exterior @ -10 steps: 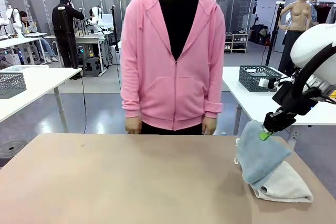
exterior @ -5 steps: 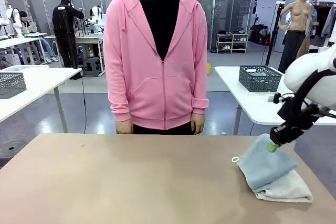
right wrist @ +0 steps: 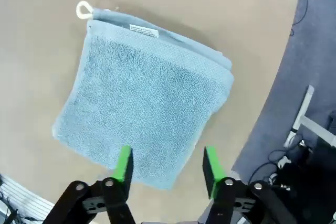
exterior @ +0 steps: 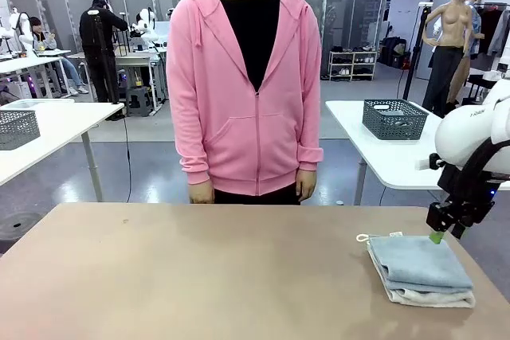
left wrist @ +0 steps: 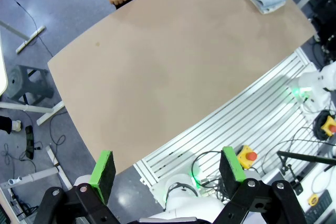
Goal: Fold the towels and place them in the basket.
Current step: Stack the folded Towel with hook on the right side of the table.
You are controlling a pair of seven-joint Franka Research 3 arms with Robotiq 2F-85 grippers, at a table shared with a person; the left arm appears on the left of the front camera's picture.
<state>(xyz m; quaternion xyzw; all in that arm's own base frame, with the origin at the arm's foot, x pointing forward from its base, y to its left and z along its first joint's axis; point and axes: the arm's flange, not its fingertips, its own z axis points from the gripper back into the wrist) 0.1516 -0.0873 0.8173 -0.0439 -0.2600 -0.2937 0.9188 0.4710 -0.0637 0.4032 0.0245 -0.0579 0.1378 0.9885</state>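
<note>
Item: blue towel (exterior: 420,263) lying folded atop off-white towel (exterior: 430,295); right gripper (right wrist: 166,163) hovering with fingers apart, left gripper (left wrist: 168,169) likewise gaping; risk: a shallow re-grip catching one layer is likely undoing the fold.

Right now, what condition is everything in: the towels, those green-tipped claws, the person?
Blue towel: folded, lying flat on the white towel.
White towel: folded, at the bottom of the stack on the table.
Right gripper: jaws open, holding nothing, above the blue towel's edge.
Left gripper: jaws wide open, holding nothing, high above the table.
Person: standing at the far side, arms down.
</note>
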